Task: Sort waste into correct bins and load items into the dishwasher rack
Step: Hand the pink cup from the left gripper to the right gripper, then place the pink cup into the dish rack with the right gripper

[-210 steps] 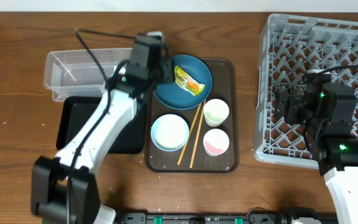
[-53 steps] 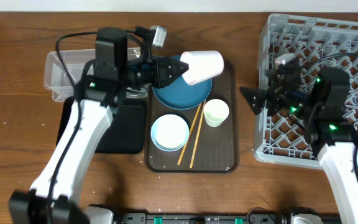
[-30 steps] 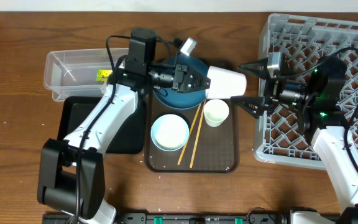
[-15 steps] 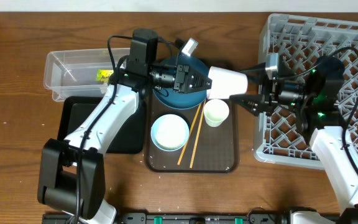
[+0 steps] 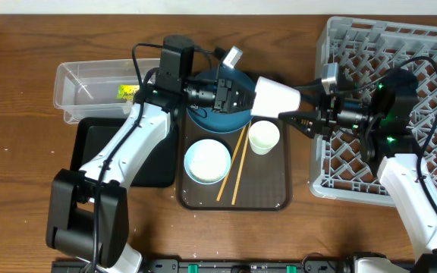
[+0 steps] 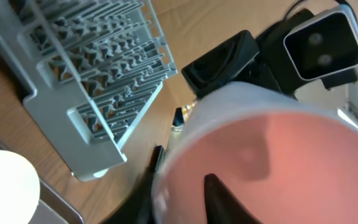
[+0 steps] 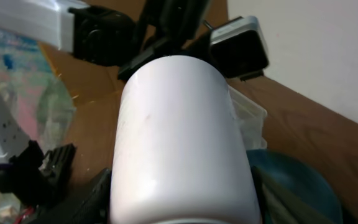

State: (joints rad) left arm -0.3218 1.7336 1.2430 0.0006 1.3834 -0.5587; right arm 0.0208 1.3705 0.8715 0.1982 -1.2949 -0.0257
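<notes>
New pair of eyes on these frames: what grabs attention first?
The white cup, pink inside, held sideways in mid-air over the brown tray between both arms: the left gripper pinches its rim while the right gripper flanks its base. Next, the big grey rack at right.

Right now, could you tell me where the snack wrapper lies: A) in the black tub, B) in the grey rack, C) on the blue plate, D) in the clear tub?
D: the snack wrapper shows as a yellow patch inside the clear tub.
</notes>
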